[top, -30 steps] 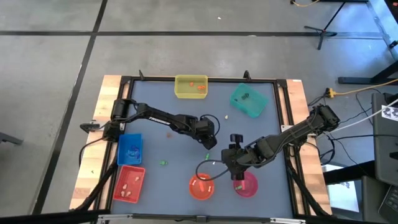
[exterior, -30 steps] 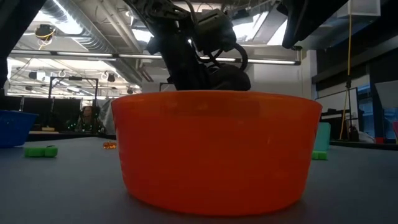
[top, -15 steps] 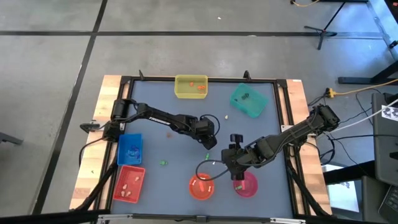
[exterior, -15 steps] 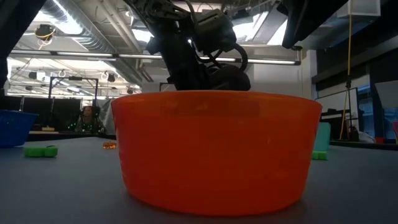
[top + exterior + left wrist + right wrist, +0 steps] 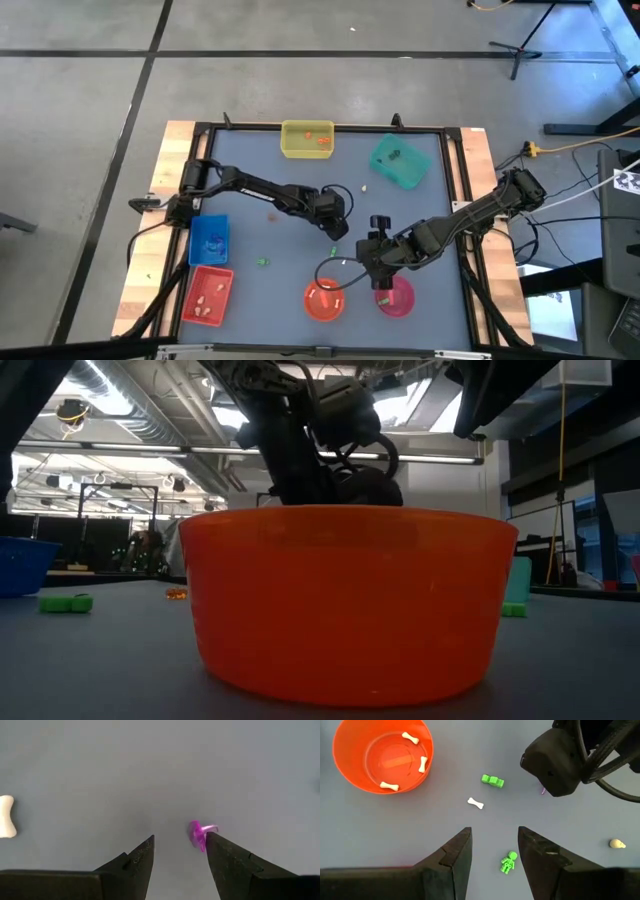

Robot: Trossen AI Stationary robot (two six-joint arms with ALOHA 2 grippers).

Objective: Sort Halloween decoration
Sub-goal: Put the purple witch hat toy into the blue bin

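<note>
Left gripper [image 5: 177, 852]: fingers apart, low over the middle of the table [image 5: 250, 170], holding nothing; a tiny purple trinket [image 5: 200, 833] lies on the mat just inside one fingertip [image 5: 220, 850].
Beside it: a white bone [image 5: 7, 816] lies off to one side, well apart.
Right gripper [image 5: 492, 847]: fingers apart and bare, hanging above the open mat near the middle, just beyond the pink bowl [image 5: 398, 300].
Under its view: a white bone on the mat [image 5: 475, 803], a green block piece [image 5: 493, 781], a green skeleton [image 5: 508, 862], a beige piece [image 5: 617, 843].
Orange bowl [image 5: 382, 755]: near edge, three bones inside.
Far edge: yellow tray [image 5: 307, 139] with orange bits; teal tray [image 5: 400, 160].
Left edge: blue tray [image 5: 209, 240]; red tray [image 5: 207, 295] at the near-left corner with beige bits.
</note>
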